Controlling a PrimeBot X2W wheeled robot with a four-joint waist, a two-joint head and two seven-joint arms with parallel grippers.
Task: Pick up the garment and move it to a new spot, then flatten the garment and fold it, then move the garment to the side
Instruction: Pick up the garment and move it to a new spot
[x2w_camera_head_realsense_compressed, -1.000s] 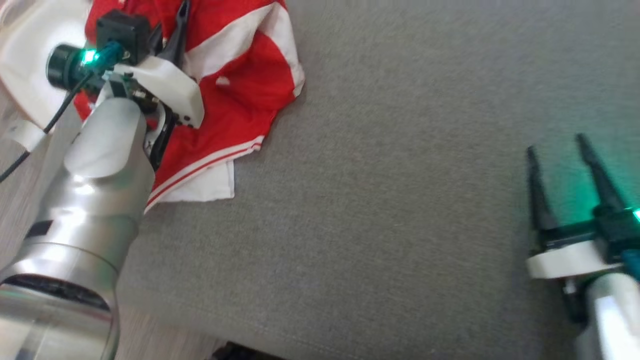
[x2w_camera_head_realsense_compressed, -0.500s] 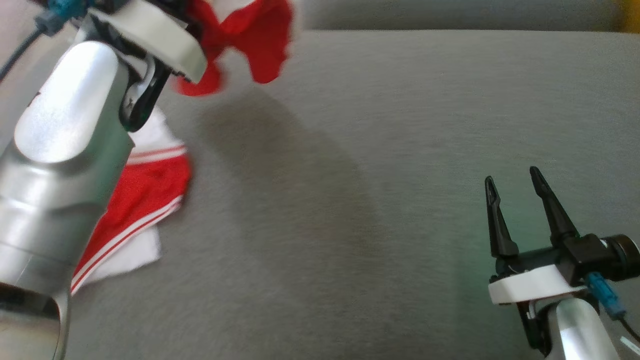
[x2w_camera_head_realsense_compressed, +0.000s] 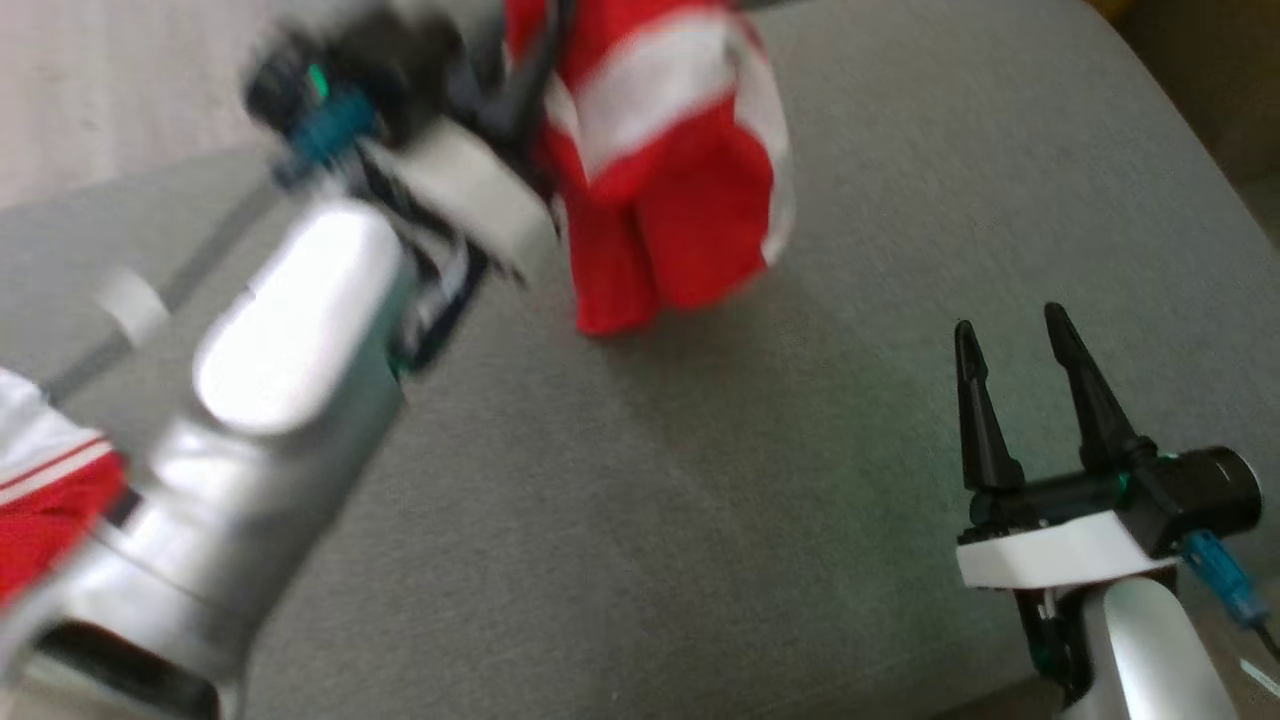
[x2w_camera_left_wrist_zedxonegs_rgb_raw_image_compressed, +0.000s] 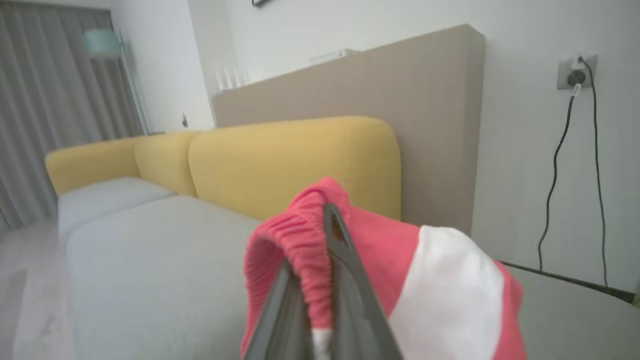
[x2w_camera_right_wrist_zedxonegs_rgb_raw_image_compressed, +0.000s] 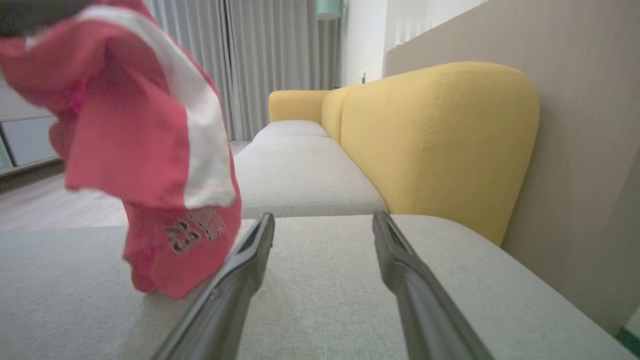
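Observation:
The garment (x2w_camera_head_realsense_compressed: 650, 170) is red with white bands and hangs bunched from my left gripper (x2w_camera_head_realsense_compressed: 535, 70), which is raised over the grey sofa cushion (x2w_camera_head_realsense_compressed: 700, 520). In the left wrist view my left gripper (x2w_camera_left_wrist_zedxonegs_rgb_raw_image_compressed: 320, 235) is shut on the garment's (x2w_camera_left_wrist_zedxonegs_rgb_raw_image_compressed: 450, 290) ribbed elastic edge. The garment's lower end hangs just over or on the cushion; I cannot tell which. My right gripper (x2w_camera_head_realsense_compressed: 1010, 322) stands open and empty low over the cushion at the right. In the right wrist view the right gripper (x2w_camera_right_wrist_zedxonegs_rgb_raw_image_compressed: 324, 217) has the garment (x2w_camera_right_wrist_zedxonegs_rgb_raw_image_compressed: 145, 140) to its left.
More red and white striped cloth (x2w_camera_head_realsense_compressed: 40, 480) lies at the cushion's left edge, half behind my left forearm. A yellow backrest (x2w_camera_right_wrist_zedxonegs_rgb_raw_image_compressed: 435, 140) runs along the far side, with further grey seats (x2w_camera_right_wrist_zedxonegs_rgb_raw_image_compressed: 295, 170) beyond. A wall socket with a cable (x2w_camera_left_wrist_zedxonegs_rgb_raw_image_compressed: 575, 80) is on the wall.
The head camera has shifted. My left arm has lifted the garment off the cushion's left end and carried it right, towards the middle. The right gripper stays open.

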